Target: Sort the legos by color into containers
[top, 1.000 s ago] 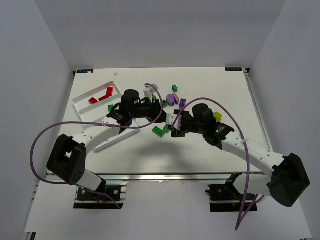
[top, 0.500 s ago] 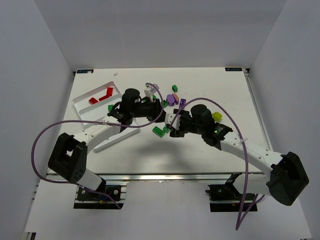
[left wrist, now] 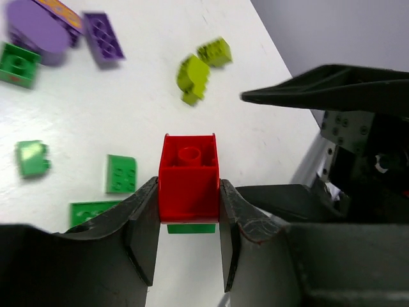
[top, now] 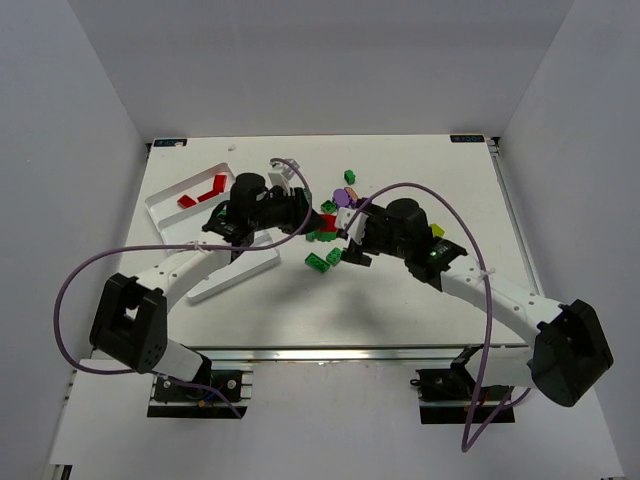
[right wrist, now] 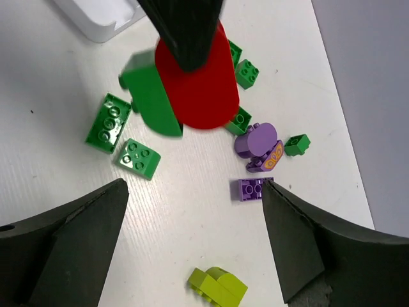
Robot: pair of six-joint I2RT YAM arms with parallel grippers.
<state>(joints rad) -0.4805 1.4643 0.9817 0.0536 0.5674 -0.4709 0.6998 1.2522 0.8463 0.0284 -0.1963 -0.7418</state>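
Note:
My left gripper (left wrist: 188, 189) is shut on a red lego (left wrist: 188, 182), with a green piece (left wrist: 190, 228) showing against its underside. In the top view the left gripper (top: 322, 214) holds it above the loose pile in the middle of the table. My right gripper (top: 350, 236) is just to its right. In the right wrist view the right gripper (right wrist: 195, 185) stands wide open and empty below the red lego (right wrist: 198, 86) and the green piece on it (right wrist: 150, 96). The white tray (top: 225, 281) lies at the left with two red legos (top: 213, 187) in a far compartment.
Loose bricks lie under both grippers: green ones (right wrist: 108, 121) (right wrist: 137, 158), a purple flat one (right wrist: 254, 190), a purple round one (right wrist: 257, 139), a small green one (right wrist: 297, 145) and a yellow-green one (right wrist: 218, 288). A tray corner (right wrist: 102, 19) shows at the upper left.
The right gripper's jaws have spread wider and it has drawn slightly up and right. The left gripper has shifted slightly left over the pile, still shut on the red lego.

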